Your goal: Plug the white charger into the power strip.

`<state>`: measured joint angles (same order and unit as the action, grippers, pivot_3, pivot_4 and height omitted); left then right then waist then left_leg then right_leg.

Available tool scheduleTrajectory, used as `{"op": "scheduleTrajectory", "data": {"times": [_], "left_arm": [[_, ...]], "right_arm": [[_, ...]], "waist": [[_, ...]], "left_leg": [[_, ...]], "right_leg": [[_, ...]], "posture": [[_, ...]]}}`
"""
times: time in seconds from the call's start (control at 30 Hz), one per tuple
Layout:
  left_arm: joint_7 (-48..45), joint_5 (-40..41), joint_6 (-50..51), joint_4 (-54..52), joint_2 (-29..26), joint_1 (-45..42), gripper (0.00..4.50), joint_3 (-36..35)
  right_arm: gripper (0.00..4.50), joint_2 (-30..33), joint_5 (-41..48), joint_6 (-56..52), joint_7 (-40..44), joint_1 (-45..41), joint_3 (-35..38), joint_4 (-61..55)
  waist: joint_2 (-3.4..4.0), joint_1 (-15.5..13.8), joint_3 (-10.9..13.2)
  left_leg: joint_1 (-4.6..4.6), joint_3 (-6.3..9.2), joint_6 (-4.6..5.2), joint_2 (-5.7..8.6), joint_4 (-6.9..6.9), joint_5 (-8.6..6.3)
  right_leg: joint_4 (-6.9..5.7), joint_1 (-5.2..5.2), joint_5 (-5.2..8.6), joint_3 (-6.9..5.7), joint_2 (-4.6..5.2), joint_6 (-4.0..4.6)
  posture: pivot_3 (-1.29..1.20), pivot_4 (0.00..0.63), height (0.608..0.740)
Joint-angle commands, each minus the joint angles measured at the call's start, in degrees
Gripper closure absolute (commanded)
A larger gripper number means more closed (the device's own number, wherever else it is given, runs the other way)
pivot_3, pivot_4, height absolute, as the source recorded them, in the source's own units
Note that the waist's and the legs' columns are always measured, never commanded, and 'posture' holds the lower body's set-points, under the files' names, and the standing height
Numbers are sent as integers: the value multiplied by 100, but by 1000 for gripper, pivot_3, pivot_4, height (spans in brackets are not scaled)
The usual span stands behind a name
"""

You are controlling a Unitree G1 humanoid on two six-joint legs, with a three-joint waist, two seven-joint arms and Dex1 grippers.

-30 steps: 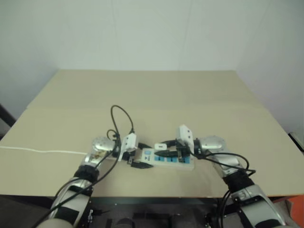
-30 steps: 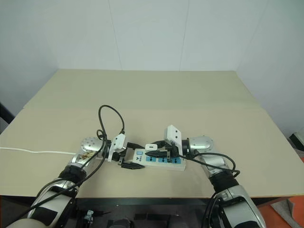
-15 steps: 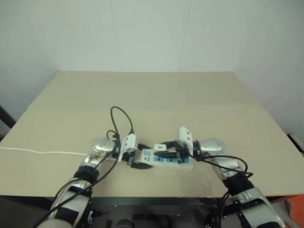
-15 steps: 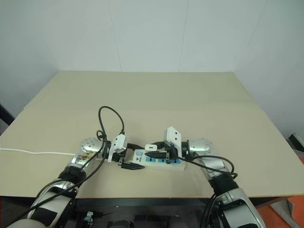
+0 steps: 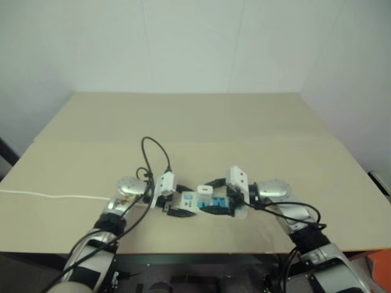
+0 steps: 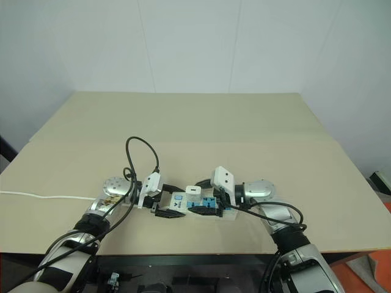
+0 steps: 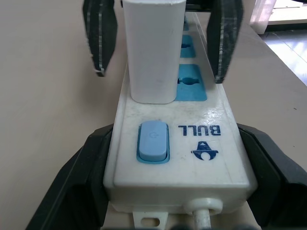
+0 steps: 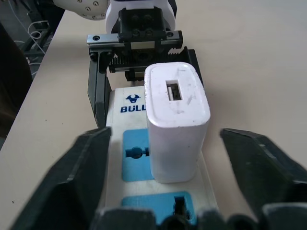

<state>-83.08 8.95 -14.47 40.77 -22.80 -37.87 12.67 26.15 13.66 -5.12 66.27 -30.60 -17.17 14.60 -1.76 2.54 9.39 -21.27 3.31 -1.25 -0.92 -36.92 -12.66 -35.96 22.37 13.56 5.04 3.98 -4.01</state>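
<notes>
The power strip (image 7: 211,158), a white bar with blue socket faces, lies near the table's front edge. My left gripper (image 7: 175,184) is shut on its switch end, one black finger (image 7: 81,177) pressed against each long side. The white charger (image 8: 175,124) stands upright in the socket nearest the blue switch (image 7: 153,141). My right gripper (image 8: 175,191) is open, and its fingers (image 8: 81,182) flank the charger without touching it. From the head, the charger (image 5: 204,190) shows between the two gripper housings.
A thin white cord (image 5: 55,195) runs left across the beige table (image 5: 195,122). A black cable (image 5: 156,149) loops up over my left wrist. The table's front edge (image 5: 195,251) is close in front of the strip.
My right gripper's fingers have spread apart and let go of the charger, which stays standing in the socket. The left gripper still clamps the strip.
</notes>
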Motion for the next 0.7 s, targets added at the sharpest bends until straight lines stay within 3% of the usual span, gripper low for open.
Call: {"op": "scheduleTrajectory", "data": {"times": [0.03,0.1,0.43,0.7], "left_arm": [[83,-175,54,-73,-136,20,455,17],[1,-34,282,-215,-150,25,33,-66],[-454,1001,1936,-1722,-639,109,33,-596],[-538,1686,3077,-2938,-1382,330,33,-982]], "right_arm": [[0,161,-263,-347,-28,245,-80,110],[0,206,-267,-353,-65,238,-17,4],[0,489,-180,-549,-233,29,406,-357],[0,1558,242,-942,-44,419,1188,-1794]], "waist": [[0,-1,0],[0,-2,0],[1,-24,6],[12,-17,37]], "left_leg": [[0,0,0,0,0,0],[-1,0,0,1,1,0],[-26,1,0,2,0,0],[-106,1,0,4,-4,1]], "right_leg": [[0,0,0,0,0,0],[1,1,0,0,0,0],[4,23,1,-2,4,-2],[-12,106,-15,-1,6,25]], "posture": [[0,150,740],[0,150,740],[0,150,740],[0,150,740]]}}
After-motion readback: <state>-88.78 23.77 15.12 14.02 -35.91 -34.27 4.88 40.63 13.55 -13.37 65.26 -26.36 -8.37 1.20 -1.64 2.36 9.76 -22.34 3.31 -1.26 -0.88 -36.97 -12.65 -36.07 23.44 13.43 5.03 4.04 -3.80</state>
